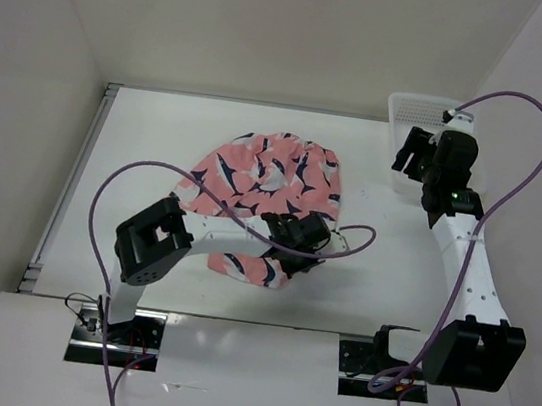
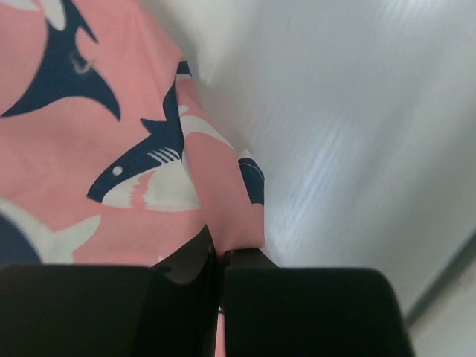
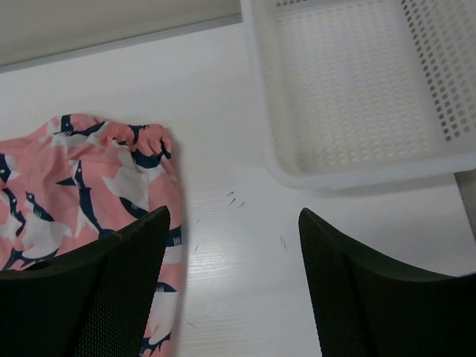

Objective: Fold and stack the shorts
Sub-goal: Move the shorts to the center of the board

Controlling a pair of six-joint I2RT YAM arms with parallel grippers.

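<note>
Near the middle of the top view, the soft salmon-pink cloth shorts, printed with dark navy and white shark shapes, lie crumpled on the white table. The left tool sits at their lower right edge. In the left wrist view its black fingers are pressed together with a hem corner of the shorts pinched in the seam between them. How far the cloth reaches in is hidden.

The left arm crosses the lower part of the shorts in the top view, and a pink fold shows below it. The rest of the cloth runs off the wrist view's left and top.

The right tool hangs well apart at the upper right, jaws spread wide and holding nothing, beside the white plastic mesh basket. The arm partly covers that basket.
</note>
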